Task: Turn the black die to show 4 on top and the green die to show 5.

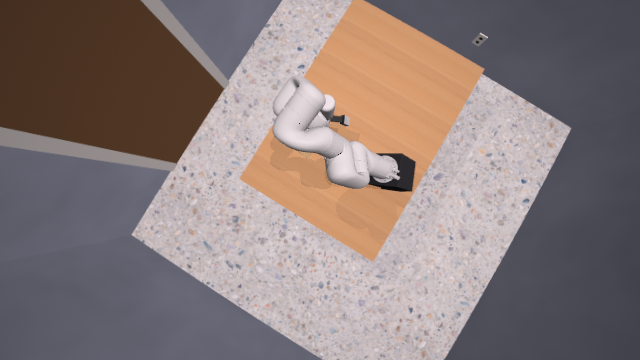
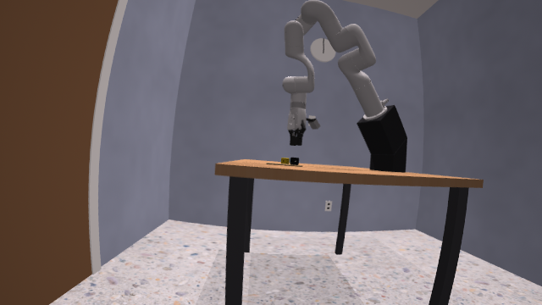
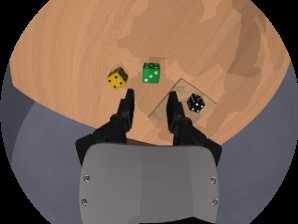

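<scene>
Pointing straight down from the arm point(image 1: 302, 132) point(image 2: 360, 42), with the hand point(image 2: 295, 144) point(image 3: 151, 98) about half open and well above the table point(image 1: 395, 75) point(image 2: 360, 174) point(image 3: 65, 45). Holding nothing; apart from every die, with a plain gap between the fingertips. In the wrist view, lying on the mat point(image 2: 273, 163) point(image 3: 182, 90) at the right: the black die point(image 2: 295, 161) point(image 3: 196, 103), just beyond the right fingertip to the side. Showing white pips on several faces, too small to read for certain which number is on top. Off the mat, on the bare wood to its left and a little farther: the green die point(image 3: 151, 73), ahead of the gap between the fingertips, with a diagonal of white pips on its near face. Farther left, also off the mat and near the green die without touching: the yellow die point(image 2: 284, 161) point(image 3: 117, 78), with four dark pips on its brightest face. Cannot tell the top number of either. In the exterior view, only yellow and black dice visible, low beneath the hand.
</scene>
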Controlling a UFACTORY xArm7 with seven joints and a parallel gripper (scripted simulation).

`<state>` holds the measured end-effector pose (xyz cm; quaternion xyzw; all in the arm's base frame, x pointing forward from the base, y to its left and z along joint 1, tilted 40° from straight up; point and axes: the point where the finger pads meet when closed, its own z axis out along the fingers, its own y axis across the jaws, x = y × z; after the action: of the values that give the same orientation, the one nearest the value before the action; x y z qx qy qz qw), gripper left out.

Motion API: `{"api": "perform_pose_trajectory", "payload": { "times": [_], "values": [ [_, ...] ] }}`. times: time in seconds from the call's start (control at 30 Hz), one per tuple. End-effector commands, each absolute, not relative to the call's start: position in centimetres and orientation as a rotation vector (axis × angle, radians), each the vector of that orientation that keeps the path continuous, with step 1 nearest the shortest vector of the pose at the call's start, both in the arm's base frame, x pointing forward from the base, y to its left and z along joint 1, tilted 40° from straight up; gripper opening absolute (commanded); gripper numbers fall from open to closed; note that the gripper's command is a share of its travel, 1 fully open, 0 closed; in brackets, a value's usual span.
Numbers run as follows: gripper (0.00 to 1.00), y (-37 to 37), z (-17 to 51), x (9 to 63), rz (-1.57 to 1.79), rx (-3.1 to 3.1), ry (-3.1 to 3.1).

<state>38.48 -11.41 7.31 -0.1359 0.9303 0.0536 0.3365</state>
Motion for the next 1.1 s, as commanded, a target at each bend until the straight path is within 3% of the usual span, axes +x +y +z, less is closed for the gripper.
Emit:
{"api": "perform_pose_trajectory", "payload": {
  "times": [0.0,1.07],
  "values": [
    [0.47,-11.5,7.3,38.5,0.139,-0.352,2.425],
    [0.47,-11.0,5.5,39.9,0.139,-0.352,2.425]
  ]
}}
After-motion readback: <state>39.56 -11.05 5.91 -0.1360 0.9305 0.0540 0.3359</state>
